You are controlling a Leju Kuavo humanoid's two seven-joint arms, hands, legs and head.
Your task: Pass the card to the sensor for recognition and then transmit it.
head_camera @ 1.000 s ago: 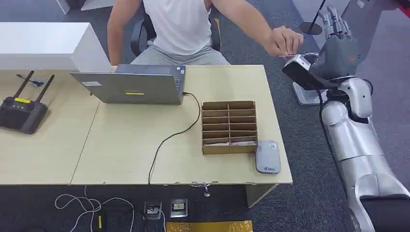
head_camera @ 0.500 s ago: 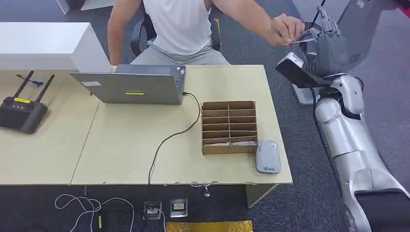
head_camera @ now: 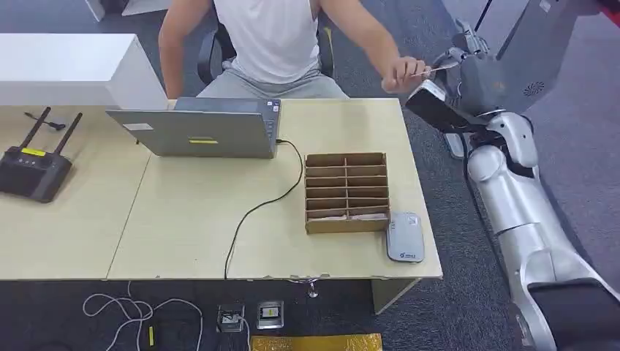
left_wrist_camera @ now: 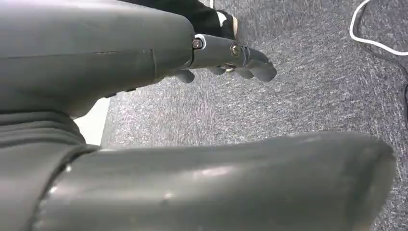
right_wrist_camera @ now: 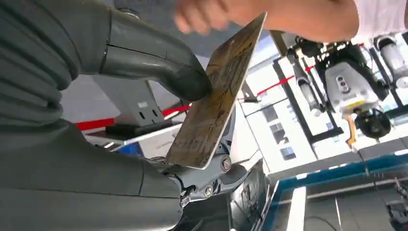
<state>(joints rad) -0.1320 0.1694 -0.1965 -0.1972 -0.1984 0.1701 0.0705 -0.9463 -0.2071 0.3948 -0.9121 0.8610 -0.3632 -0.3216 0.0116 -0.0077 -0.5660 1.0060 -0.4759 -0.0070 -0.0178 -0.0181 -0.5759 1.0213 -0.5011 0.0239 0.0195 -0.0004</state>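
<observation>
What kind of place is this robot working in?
Most likely an office or lab workspace. A light wooden desk carries a grey laptop, a black router with two antennas and a brown cardboard sorting tray, and a person in a white shirt sits behind it on grey carpet.

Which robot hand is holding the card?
The right hand, raised beside the desk, holds the card. The left hand hangs over the carpet with nothing in it.

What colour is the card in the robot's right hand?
Yellowish-brown with dark markings; the card shows best in the right wrist view.
</observation>
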